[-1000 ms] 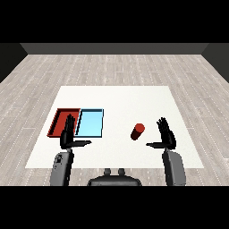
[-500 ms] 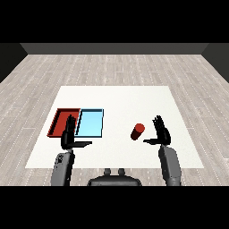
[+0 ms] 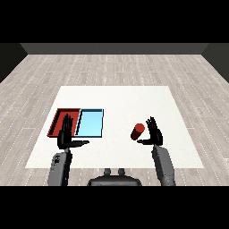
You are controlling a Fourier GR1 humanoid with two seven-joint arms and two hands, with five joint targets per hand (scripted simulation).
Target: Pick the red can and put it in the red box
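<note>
The red can [image 3: 137,131] stands on the white table, right of centre. My right hand [image 3: 154,133] is just to its right, fingers straight and thumb pointing toward the can, a small gap between them. The red tray [image 3: 60,119] lies at the table's left with the light blue tray [image 3: 91,123] beside it on the right. My left hand [image 3: 67,135] hovers open over the red tray's near edge, thumb stretched out to the right.
Both trays hold nothing that I can see. The white table [image 3: 120,100] stretches wide behind the can and the trays, with a grey plank floor all around it.
My right hand has moved left, closing most of the distance to the red can. The left hand has shifted slightly left, and the can has stayed put.
</note>
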